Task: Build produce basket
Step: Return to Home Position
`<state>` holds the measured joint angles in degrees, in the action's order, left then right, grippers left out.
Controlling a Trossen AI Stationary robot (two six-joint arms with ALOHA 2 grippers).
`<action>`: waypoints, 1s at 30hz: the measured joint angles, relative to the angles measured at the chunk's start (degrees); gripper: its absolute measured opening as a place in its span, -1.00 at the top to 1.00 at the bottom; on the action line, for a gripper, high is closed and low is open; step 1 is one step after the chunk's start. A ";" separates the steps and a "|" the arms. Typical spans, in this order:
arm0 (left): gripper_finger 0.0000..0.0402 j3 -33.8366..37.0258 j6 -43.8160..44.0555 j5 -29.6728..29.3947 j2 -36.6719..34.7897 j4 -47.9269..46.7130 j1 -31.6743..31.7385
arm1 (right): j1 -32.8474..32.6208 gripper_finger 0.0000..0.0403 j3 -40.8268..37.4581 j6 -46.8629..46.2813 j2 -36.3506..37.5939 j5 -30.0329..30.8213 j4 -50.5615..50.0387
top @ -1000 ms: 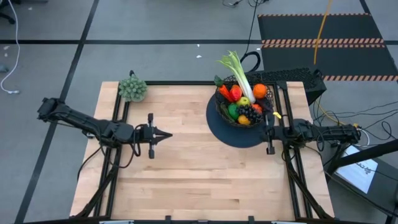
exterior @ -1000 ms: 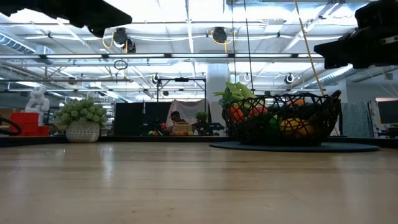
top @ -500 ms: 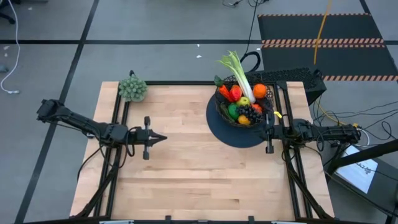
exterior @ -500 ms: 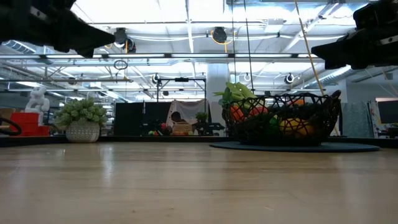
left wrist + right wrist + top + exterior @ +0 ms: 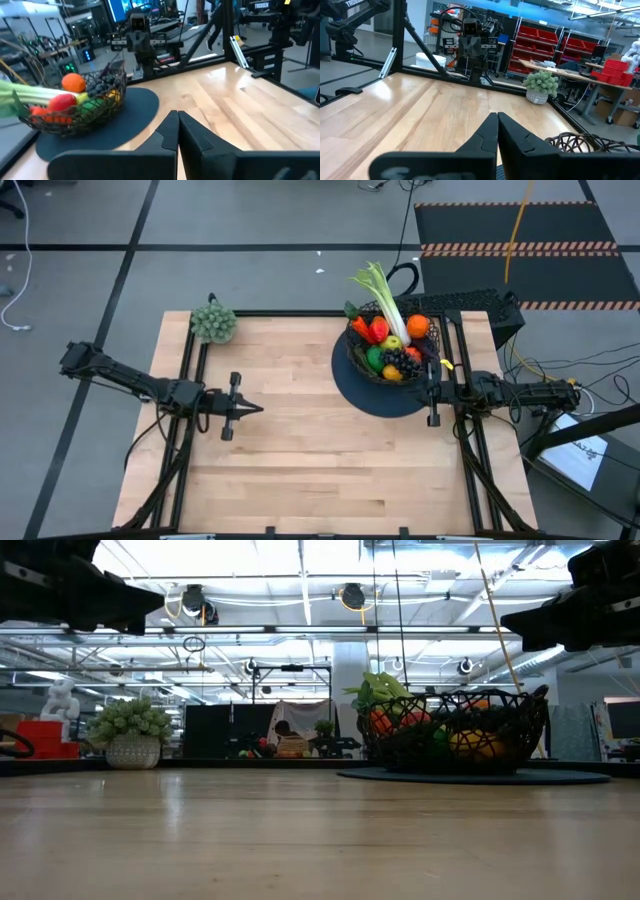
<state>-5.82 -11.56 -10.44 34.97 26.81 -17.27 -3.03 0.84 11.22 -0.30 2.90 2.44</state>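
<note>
The black wire basket (image 5: 393,350) stands on its round dark disc (image 5: 375,395) at the table's far right. It holds the produce: a leek (image 5: 384,295) sticking out over the far rim, an orange (image 5: 417,327), dark grapes (image 5: 400,363), and red, green and yellow pieces. The basket also shows in the low view (image 5: 455,730) and the left wrist view (image 5: 75,102). My left gripper (image 5: 262,408) hovers shut over the table's left middle, pointing level toward the right. My right gripper (image 5: 422,388) is shut by the disc's right edge, above the table.
A grey-green bushy clump in a white pot (image 5: 213,322) sits at the far left corner, seen too in the low view (image 5: 130,730). Black frame rails (image 5: 190,360) run along both side edges. Bare wood (image 5: 320,450) lies between the arms and toward the near edge.
My left gripper has drawn back toward the table's left edge and a little toward the near edge, sinking lower as it went, its fingers staying shut. The basket and its produce have kept still.
</note>
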 joint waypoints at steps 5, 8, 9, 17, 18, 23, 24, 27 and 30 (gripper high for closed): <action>0.97 0.00 -1.30 1.00 -0.27 -1.22 1.50 | 0.00 1.00 -0.01 0.00 0.01 0.00 -0.02; 0.99 0.00 -0.58 2.63 -0.26 -3.06 2.88 | 0.00 1.00 -0.02 0.00 0.00 0.00 -0.04; 0.98 0.00 -0.13 2.98 -0.25 -3.23 3.30 | 0.00 1.00 -0.02 -0.01 0.00 0.00 -0.03; 0.99 0.00 1.11 5.75 -0.25 -5.06 4.51 | 0.00 1.00 -0.04 0.04 0.01 0.00 -0.07; 0.99 0.00 1.19 5.48 -0.25 -5.60 4.51 | 0.00 1.00 -0.04 0.00 0.02 0.00 -0.07; 0.99 0.19 1.62 4.49 -0.23 -7.74 4.51 | 0.00 1.00 -0.03 0.00 0.00 0.00 -0.07; 0.99 0.74 1.69 4.43 -0.23 -7.00 4.51 | 0.00 1.00 -0.03 0.00 0.01 0.00 -0.07; 0.99 2.55 1.61 4.42 -0.46 -3.25 4.51 | 0.00 1.00 -0.02 0.00 0.00 0.00 -0.09; 0.99 4.90 1.59 4.41 -1.43 0.50 4.50 | 0.00 1.00 -0.02 0.00 0.00 0.00 -0.09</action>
<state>-0.93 -9.97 -6.03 33.54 27.31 -12.77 -3.03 0.82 11.22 -0.30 2.90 2.35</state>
